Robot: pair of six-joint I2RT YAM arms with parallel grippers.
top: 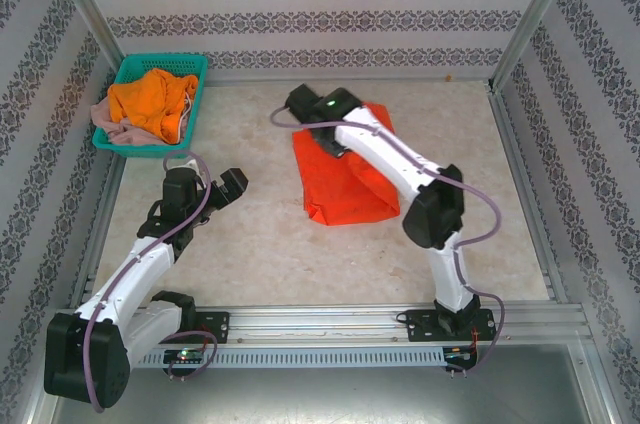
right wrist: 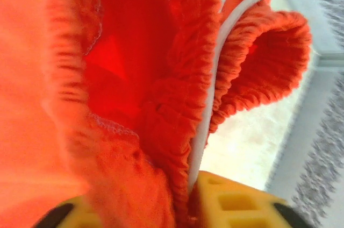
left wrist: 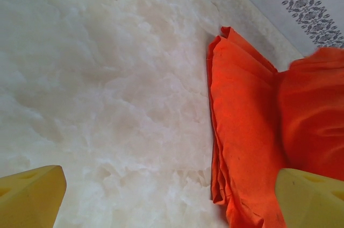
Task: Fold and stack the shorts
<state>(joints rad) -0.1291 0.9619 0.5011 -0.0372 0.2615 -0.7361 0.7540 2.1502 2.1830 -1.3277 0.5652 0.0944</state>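
Observation:
The red-orange shorts (top: 345, 184) lie partly folded at mid-table. My right gripper (top: 298, 109) is at their back left corner. In the right wrist view it (right wrist: 145, 206) is opening on the gathered waistband (right wrist: 177, 104), and a white drawstring (right wrist: 212, 77) runs down beside the right finger. My left gripper (top: 228, 187) hovers open just left of the shorts, holding nothing. Its wrist view shows the shorts' folded edge (left wrist: 242, 131) beside the right finger (left wrist: 312, 198). Bright orange shorts (top: 150, 99) and dusty pink shorts (top: 105, 119) lie bunched in the basket.
The teal mesh basket (top: 160, 60) stands at the back left corner against the wall. Metal frame posts (top: 525, 24) and patterned walls close in the table on three sides. Bare marbled tabletop (left wrist: 107, 77) lies between the left gripper and the shorts.

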